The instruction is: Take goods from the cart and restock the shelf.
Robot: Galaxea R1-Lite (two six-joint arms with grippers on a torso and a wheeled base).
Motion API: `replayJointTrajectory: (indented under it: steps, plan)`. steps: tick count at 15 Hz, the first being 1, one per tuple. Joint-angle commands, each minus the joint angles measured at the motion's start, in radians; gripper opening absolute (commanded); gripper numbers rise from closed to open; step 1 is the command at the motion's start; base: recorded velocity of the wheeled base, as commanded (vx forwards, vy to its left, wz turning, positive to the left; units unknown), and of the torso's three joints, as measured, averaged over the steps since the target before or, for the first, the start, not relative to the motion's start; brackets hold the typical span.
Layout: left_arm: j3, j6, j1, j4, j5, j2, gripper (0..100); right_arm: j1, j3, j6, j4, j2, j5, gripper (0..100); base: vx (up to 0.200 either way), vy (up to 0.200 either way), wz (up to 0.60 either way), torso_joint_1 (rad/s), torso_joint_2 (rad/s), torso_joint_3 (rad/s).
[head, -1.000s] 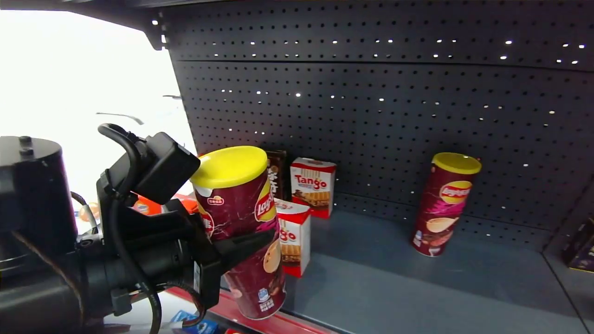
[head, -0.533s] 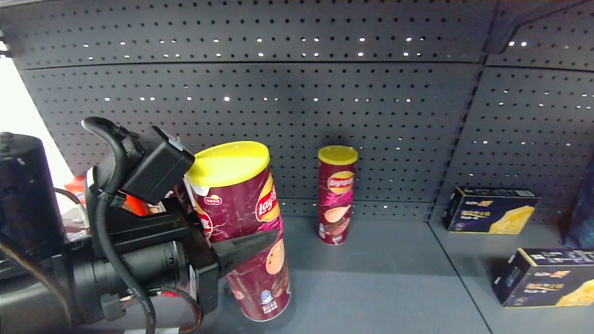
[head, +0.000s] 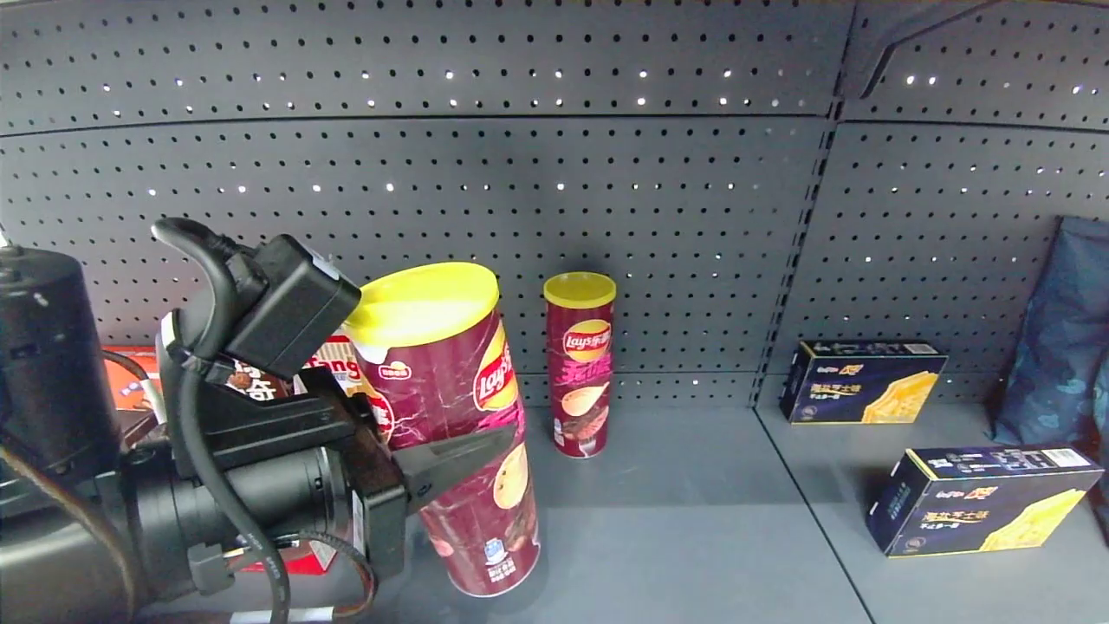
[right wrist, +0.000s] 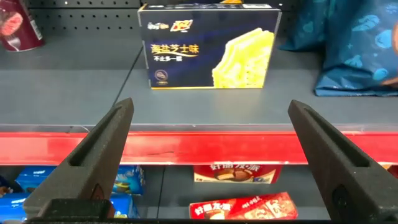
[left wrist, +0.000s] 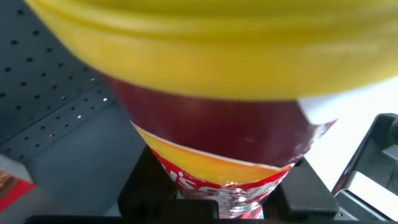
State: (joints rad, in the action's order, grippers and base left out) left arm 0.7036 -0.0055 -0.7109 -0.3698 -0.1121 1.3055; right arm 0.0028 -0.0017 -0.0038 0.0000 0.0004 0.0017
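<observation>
My left gripper (head: 433,438) is shut on a maroon chips can (head: 450,416) with a yellow lid, held upright just above the front left of the grey shelf (head: 693,520). In the left wrist view the can (left wrist: 217,124) sits between the left gripper's (left wrist: 227,199) fingers. A second, matching can (head: 579,364) stands at the back of the shelf, just to the right of the held one. In the right wrist view, my right gripper (right wrist: 210,106) is open and empty, in front of the shelf's red front edge (right wrist: 205,146) and facing a dark blue box (right wrist: 208,46).
Two dark blue boxes (head: 858,381) (head: 979,498) lie on the shelf's right section, and a blue bag (head: 1057,338) leans at the far right. Red and white boxes (head: 333,360) stand behind my left gripper. Packaged goods (right wrist: 236,205) fill the level below.
The head camera has swung right, so the whole shelf picture slid left and the blue boxes and bag came into view. The left gripper keeps hold of the can, now over the shelf floor.
</observation>
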Motion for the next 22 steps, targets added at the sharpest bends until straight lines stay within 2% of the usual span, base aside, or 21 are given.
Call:
replayJointTrajectory:
  steps: [1,5,9,11,12,14,15,16,17,20,21,22]
  plan:
    - [-0.001,-0.001,0.005,0.0,0.0,0.0,0,0.0,0.0,-0.001,0.0,0.0,0.0,100,0.0,0.0,0.0,0.0,0.0,0.0]
    - [-0.015,-0.001,0.008,0.003,0.006,-0.043,0,0.0,0.0,-0.001,0.0,0.0,0.0,100,0.0,0.0,0.0,0.0,0.0,0.0]
    - [-0.141,0.001,0.007,0.005,0.066,-0.18,0,0.0,0.0,-0.007,0.002,0.0,0.006,100,0.0,0.0,0.0,0.0,0.0,0.0]
    - [-0.156,0.001,0.005,0.015,0.077,-0.195,0,0.0,0.0,-0.01,0.002,0.0,0.009,100,0.0,0.0,0.0,0.0,0.0,0.0]
    - [-0.182,0.012,-0.006,0.019,0.078,-0.212,0,-0.003,-0.001,-0.053,0.002,0.009,0.023,100,0.0,0.0,0.0,0.0,0.0,0.0]
    - [-0.174,0.025,-0.007,0.019,0.078,-0.21,0,-0.029,-0.001,-0.027,-0.002,0.043,0.008,100,0.0,0.0,0.0,0.0,0.0,0.0]
    - [-0.174,0.03,-0.009,0.015,0.078,-0.21,0,-0.027,-0.075,-0.016,-0.014,0.059,0.017,100,0.0,0.0,0.0,0.0,0.0,0.0]
    - [-0.174,0.041,-0.009,0.017,0.078,-0.21,0,-0.02,-0.336,0.064,-0.034,0.259,0.032,100,0.0,0.0,0.0,0.0,0.0,0.0]
    - [-0.181,0.042,-0.009,0.017,0.075,-0.21,0,0.0,-0.454,0.102,-0.018,0.409,0.078,100,0.0,0.0,0.0,0.0,0.0,0.0]
    - [-0.184,0.038,-0.007,0.015,0.075,-0.21,0,0.046,-0.422,-0.035,0.035,0.409,0.195,100,0.0,0.0,0.0,0.0,0.0,0.0]
    - [-0.182,0.036,0.001,0.015,0.074,-0.209,0,0.077,-0.446,-0.064,0.051,0.469,0.25,100,0.0,0.0,0.0,0.0,0.0,0.0]
    - [-0.185,0.035,0.004,0.014,0.075,-0.204,0,0.094,-0.462,-0.077,0.048,0.552,0.253,100,0.0,0.0,0.0,0.0,0.0,0.0]
